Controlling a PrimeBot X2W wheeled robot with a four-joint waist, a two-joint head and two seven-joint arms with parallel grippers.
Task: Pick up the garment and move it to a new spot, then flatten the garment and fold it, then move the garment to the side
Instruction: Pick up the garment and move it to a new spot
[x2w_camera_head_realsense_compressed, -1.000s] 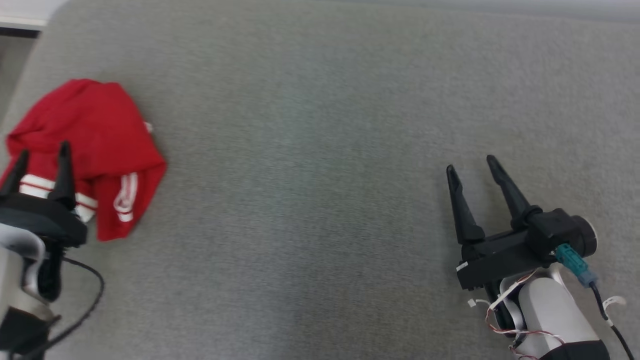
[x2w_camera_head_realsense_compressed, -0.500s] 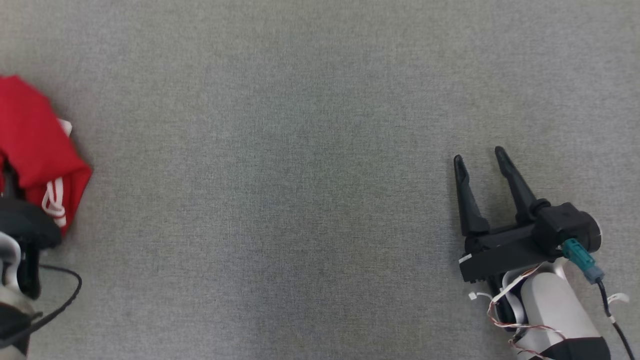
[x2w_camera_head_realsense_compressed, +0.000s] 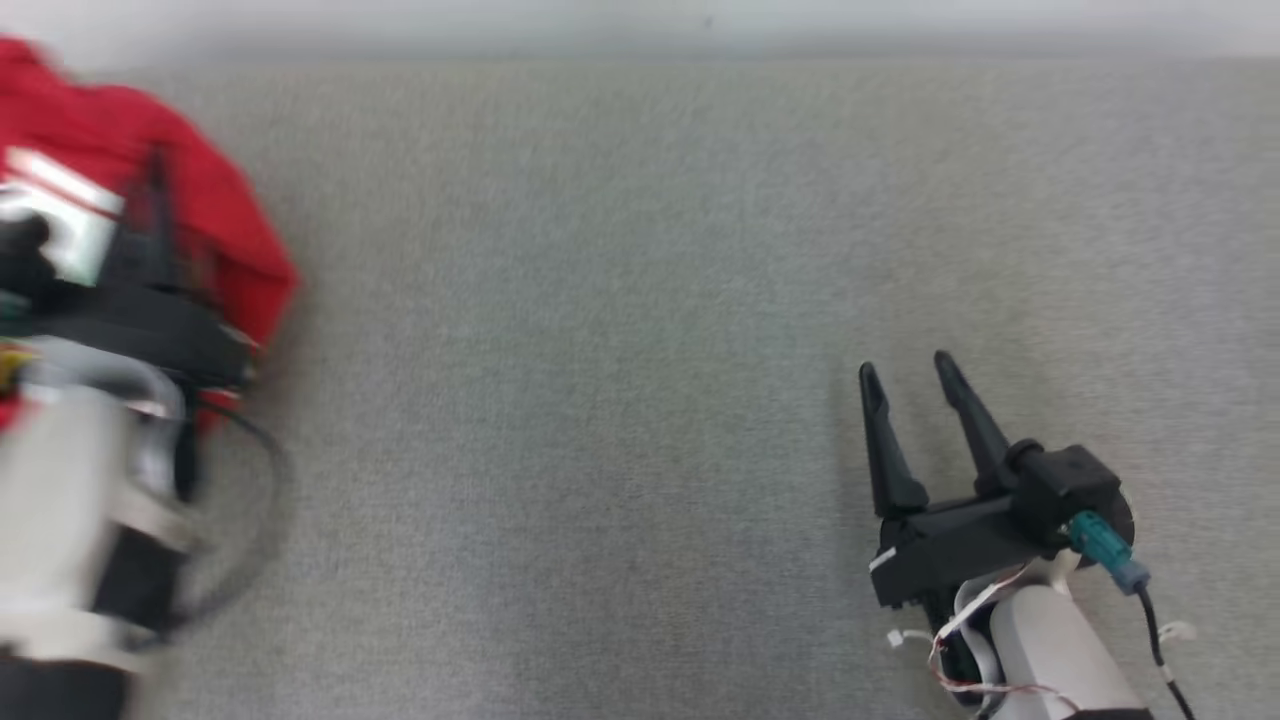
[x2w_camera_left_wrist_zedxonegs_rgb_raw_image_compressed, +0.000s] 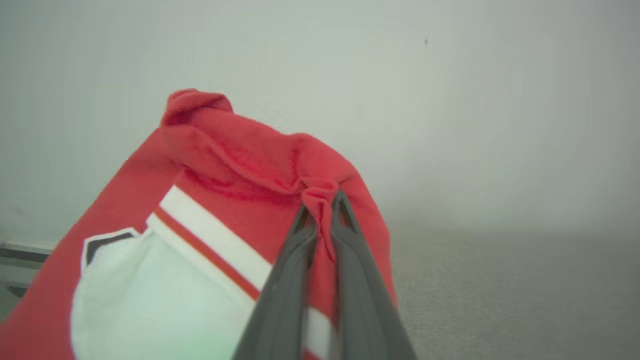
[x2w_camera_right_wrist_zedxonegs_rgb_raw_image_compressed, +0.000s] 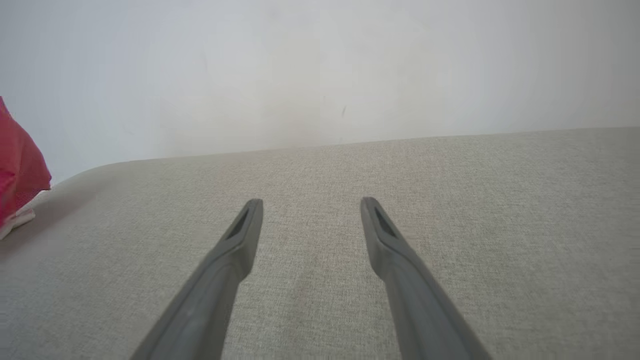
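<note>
Head camera looks down; wrist cameras face the wall (x2w_camera_right_wrist_zedxonegs_rgb_raw_image_compressed: 320, 60), both seemingly catching the garment (x2w_camera_left_wrist_zedxonegs_rgb_raw_image_compressed: 240, 160).

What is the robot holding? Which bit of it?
The left gripper pinches a bunched fold of the red garment. The right gripper is open and holds nothing.

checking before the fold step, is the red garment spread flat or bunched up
Bunched, not spread: the red garment hangs in gathered, creased folds, with a pinch of its cloth clamped in the shut left gripper.
</note>
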